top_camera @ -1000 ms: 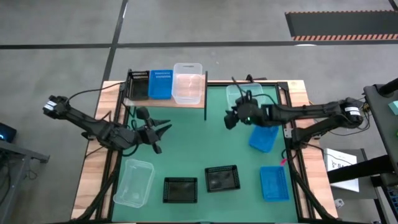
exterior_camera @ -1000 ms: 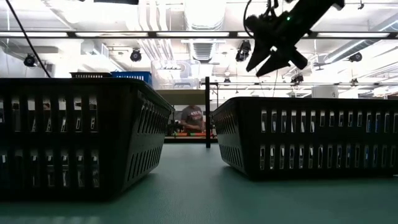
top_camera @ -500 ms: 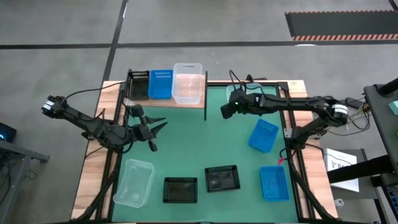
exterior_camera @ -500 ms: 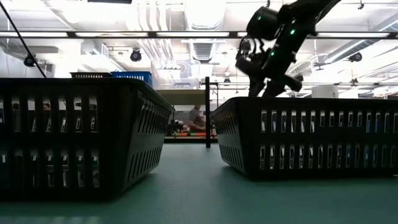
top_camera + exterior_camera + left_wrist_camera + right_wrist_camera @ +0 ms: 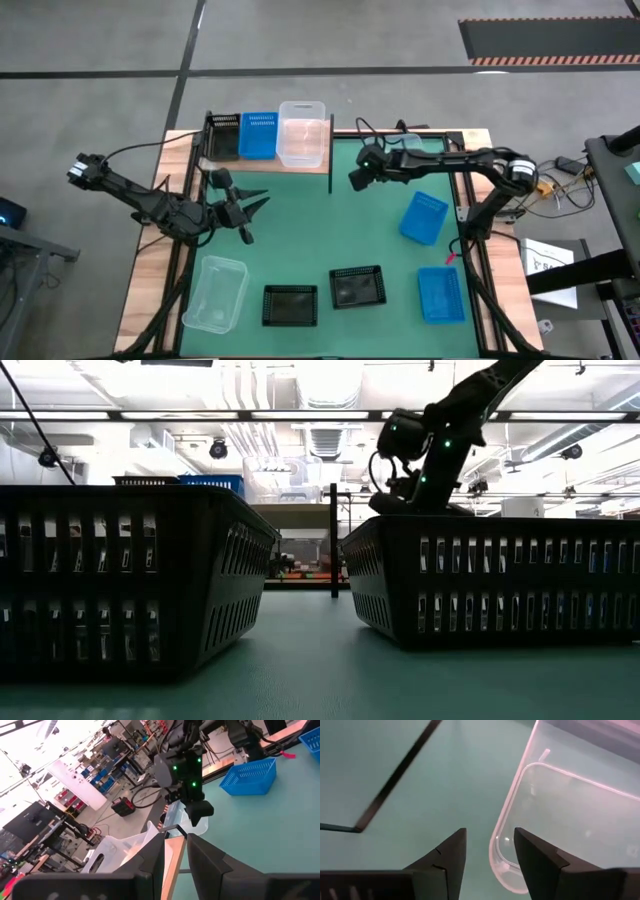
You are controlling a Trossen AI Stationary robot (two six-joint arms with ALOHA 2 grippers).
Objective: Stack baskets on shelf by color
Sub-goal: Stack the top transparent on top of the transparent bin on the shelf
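Upper centre, the right gripper (image 5: 489, 851), fingers spread and empty, nears the clear basket (image 5: 560, 815); misjudged, it could shove the rim.

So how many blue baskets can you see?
3: one on the shelf between the black and clear baskets, one tilted on the mat's right side, one at the front right. More may be nested unseen.

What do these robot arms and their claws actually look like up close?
Both arms are thin, dark and jointed, with black cables looping alongside. The left claw ends in two tapering, pointed black fingers. The right claw hangs from a boxy black wrist block with small green lights glowing on it. Its fingers are matte black wedges with angled tips.
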